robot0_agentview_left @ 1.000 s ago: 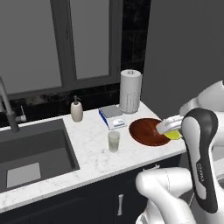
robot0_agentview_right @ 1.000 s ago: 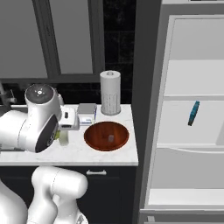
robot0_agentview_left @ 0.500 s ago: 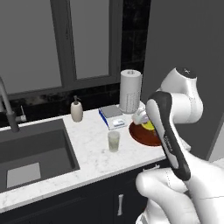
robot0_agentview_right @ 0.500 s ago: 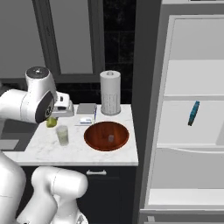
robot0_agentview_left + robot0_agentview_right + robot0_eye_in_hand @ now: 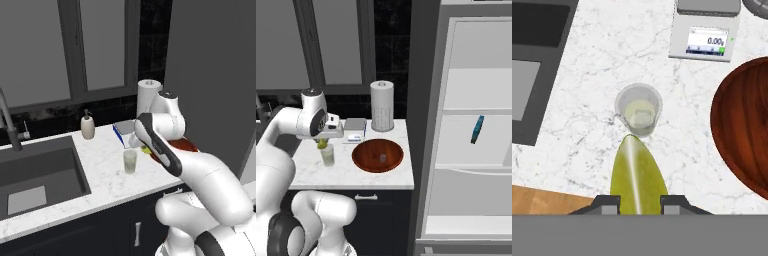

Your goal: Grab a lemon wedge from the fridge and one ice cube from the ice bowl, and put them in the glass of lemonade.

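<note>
fingers (image 5: 616, 202) pinching one lemon wedge (image 5: 637, 174), one glass (image 5: 638, 109)

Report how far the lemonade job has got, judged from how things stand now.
Done: the small yellow lemon wedge is out of the open grey fridge, clamped in the two-finger gripper. In hand: the wedge hangs just short of the clear glass of pale lemonade on the white marble counter. Left: dropping it in. One ice cube lies in the reddish-brown bowl; something pale already sits in the glass.

I'm looking at a home kitchen. There's a marble counter (image 5: 107, 172) with a dark sink (image 5: 35, 175) and tap (image 5: 10, 122), a paper towel roll (image 5: 382, 106), and an open fridge (image 5: 476, 135).
</note>
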Controlling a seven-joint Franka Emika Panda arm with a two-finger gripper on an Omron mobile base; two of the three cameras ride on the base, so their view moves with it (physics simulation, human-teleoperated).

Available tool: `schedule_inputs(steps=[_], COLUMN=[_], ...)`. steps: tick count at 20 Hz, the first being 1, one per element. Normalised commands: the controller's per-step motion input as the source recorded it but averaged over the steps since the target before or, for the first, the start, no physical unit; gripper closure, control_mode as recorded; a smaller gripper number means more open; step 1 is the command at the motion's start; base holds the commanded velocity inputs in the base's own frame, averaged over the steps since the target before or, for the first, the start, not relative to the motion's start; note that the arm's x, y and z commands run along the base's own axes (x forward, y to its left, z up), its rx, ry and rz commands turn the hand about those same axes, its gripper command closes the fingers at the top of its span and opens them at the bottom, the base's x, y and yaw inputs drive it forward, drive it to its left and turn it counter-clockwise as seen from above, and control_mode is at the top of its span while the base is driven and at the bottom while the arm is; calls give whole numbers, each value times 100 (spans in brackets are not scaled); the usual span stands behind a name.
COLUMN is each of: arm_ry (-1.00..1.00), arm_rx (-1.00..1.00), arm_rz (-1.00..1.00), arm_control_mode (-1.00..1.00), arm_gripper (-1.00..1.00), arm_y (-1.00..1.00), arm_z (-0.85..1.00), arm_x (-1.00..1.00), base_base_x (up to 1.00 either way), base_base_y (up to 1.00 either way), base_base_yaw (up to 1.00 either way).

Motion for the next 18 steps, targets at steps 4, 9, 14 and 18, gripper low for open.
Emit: schedule_inputs(steps=[4,9,14,18], arm_ry=[9,2,0,0], arm_rx=[-5,-3,-2,0], arm_rz=[0,0,0,0], arm_control_mode=[-100,-100,-100,-100], arm_gripper=[100,100,100,100], arm_y=[38,6,0,0], arm_z=[-32,-19,-15,-5], arm_x=[30,28,17,9], base_base_x=[0,0,0,0], base_base_y=[0,0,0,0], base_base_yaw=[0,0,0,0])
